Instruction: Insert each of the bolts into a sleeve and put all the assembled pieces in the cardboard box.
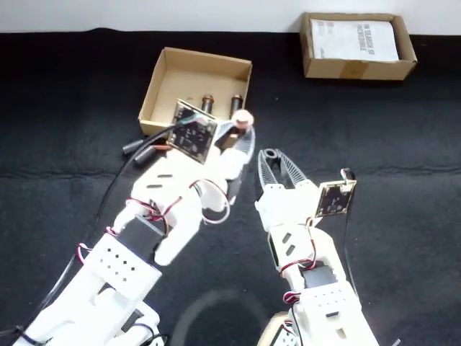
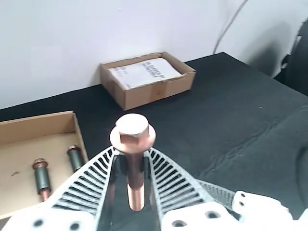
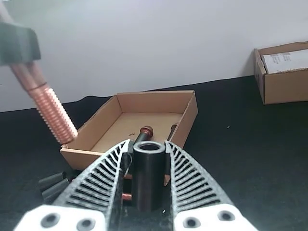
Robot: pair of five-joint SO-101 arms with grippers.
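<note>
You have a copper bolt head up in the left gripper, a dark sleeve upright in the right gripper, and two assembled pieces lying in the box.

The high cam hangs above the arms, looking down on the table from the side opposite the cardboard box. Both wrist cams sit low and close, facing that box at a slant. All three share it, plus the second box near it.
</note>
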